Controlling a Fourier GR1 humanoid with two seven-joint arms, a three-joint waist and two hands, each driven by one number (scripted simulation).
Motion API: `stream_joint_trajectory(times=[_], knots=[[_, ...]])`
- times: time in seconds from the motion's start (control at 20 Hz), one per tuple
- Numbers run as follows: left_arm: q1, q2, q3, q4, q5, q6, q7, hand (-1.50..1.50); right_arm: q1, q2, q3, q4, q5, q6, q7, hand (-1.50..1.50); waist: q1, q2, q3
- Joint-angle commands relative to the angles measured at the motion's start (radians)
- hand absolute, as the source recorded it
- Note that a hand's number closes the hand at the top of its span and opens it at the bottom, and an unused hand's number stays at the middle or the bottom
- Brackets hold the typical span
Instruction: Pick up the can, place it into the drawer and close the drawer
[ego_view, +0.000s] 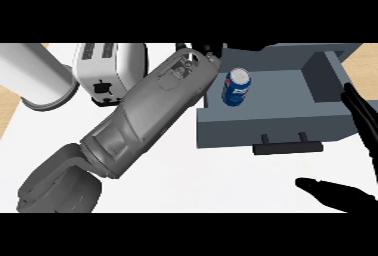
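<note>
A blue can with a white top stands upright inside the open grey drawer, near its left wall. My left forearm crosses the counter diagonally from the lower left. Its black hand shows only partly, at the drawer's back left corner, just above and left of the can. The view's top edge cuts off most of that hand. At the view's right edge my right hand is open, its fingers straight beside the drawer's right front corner and its thumb lower down. The drawer's black handle faces me.
A white toaster stands at the back, left of my left forearm. A tall white cylinder stands at the far left. The white counter stretches in front of the drawer.
</note>
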Motion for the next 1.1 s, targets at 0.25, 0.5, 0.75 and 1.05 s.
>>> stream_joint_trajectory(times=[0.25,0.5,0.75,1.05], knots=[[-0.007,0.000,-0.001,-0.040,-0.029,0.028,0.038,-1.50,-0.104,0.002,0.154,0.275,0.357,-0.114,0.004,-1.50,0.055,-0.011,0.000],[0.098,0.068,-0.006,-0.136,-0.060,0.002,0.081,-1.50,-0.118,0.074,0.187,0.419,0.451,-0.253,-0.008,-1.50,0.067,-0.017,0.000],[0.087,0.172,-0.020,-0.273,-0.097,-0.002,0.210,-1.50,-0.183,0.094,0.131,0.619,0.462,-0.368,-0.061,-1.50,0.077,-0.021,0.000],[0.176,0.298,-0.026,-0.421,-0.110,-0.050,0.272,-1.50,-0.300,0.103,0.059,0.884,0.482,-0.478,-0.099,-1.50,0.103,-0.019,0.000]])
